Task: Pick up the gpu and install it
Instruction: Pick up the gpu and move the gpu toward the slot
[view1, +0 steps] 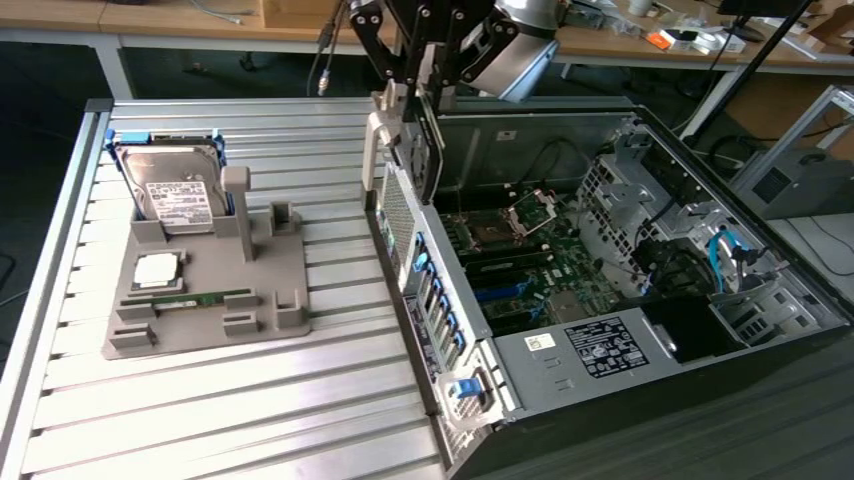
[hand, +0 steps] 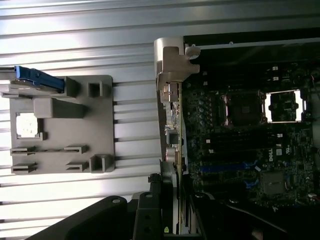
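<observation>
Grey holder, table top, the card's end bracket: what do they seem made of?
Holder: matte grey plastic, possibly printed; dull, blocky slots.
Table top: likely bare aluminium; ribbed slats, soft sheen.
Bracket on the card: pale sheet metal, thin and folded.

My end effector (view1: 424, 88) is black, built of angular linked bars with small screws; behind it sits my rounded silver-grey wrist (view1: 518, 62).

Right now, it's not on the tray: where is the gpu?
In the exterior view's upper middle, the dark gpu card with silver bracket hangs upright in the pincer, over the black computer case's wall nearest the grey tray.
</observation>
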